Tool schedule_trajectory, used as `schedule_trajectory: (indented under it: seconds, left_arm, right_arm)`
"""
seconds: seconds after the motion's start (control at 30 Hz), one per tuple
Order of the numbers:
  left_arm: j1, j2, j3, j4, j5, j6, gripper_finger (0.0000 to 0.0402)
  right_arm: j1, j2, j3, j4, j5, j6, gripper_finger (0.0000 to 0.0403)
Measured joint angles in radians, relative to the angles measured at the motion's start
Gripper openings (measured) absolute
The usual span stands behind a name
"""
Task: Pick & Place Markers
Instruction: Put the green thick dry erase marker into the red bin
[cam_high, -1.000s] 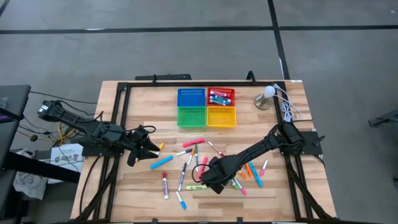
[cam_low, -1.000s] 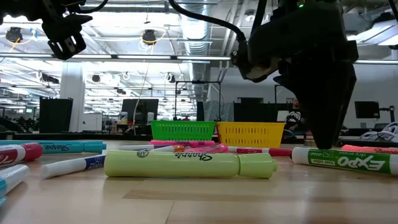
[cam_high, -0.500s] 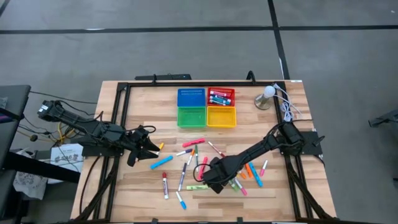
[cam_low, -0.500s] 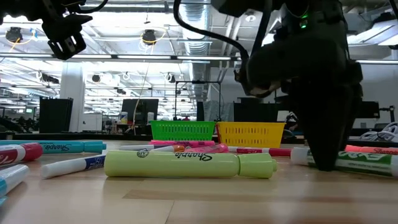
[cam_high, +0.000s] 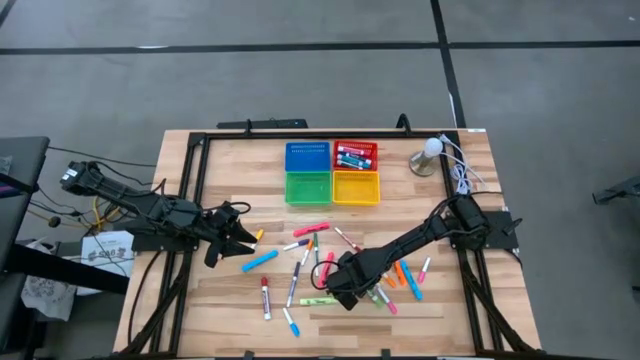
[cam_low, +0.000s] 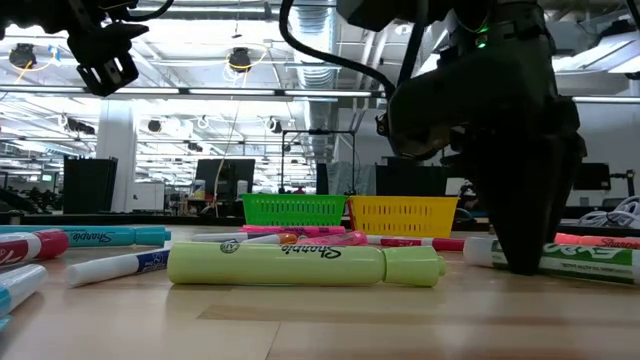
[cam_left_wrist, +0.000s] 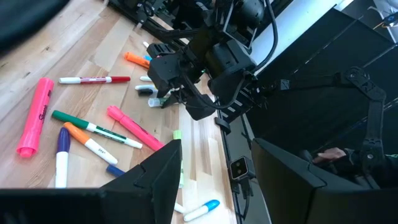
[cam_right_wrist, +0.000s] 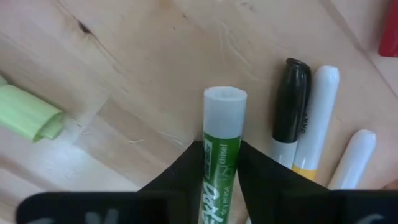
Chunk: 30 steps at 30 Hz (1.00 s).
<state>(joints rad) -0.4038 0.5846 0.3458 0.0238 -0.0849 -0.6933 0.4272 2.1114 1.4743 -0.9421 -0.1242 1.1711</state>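
The right end effector is down on the desk, its fingers pressed against both sides of a green marker lying flat among the scattered markers. A black-capped marker lies just beside it, leaving little room there. The marker's lower body is hidden. The left end effector hangs partly open, empty, well apart.

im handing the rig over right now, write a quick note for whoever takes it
Right gripper: down on the table, fingers on either side of a green marker, not lifted.
Left gripper: open, empty, raised over the table's left side.
Trays: a few markers lie in the red tray; none visible in the blue, green or yellow trays.
Left: most of the loose markers lie scattered mid-table.
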Motion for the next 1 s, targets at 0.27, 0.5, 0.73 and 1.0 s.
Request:
schedule_trajectory:
  seconds: [0.27, 0.5, 0.73, 1.0]
  left_arm:
    - [0.0, 0.0, 0.0, 0.0, 0.0, 0.0, 0.0195]
    - [0.0, 0.0, 0.0, 0.0, 0.0, 0.0, 0.0195]
    - [0.0, 0.0, 0.0, 0.0, 0.0, 0.0, 0.0195]
    - [0.0, 0.0, 0.0, 0.0, -0.045, 0.0, 0.0195]
  right_arm:
    - [-0.009, 0.008, 0.056, -0.012, -0.008, -0.009, 0.0055]
    - [-0.034, 0.008, 0.124, -0.064, -0.007, -0.054, 0.0068]
    - [-0.107, 0.006, 0.182, -0.075, 0.065, -0.153, 0.0061]
    - [-0.244, 0.005, 0.266, -0.075, 0.106, -0.387, 0.0062]
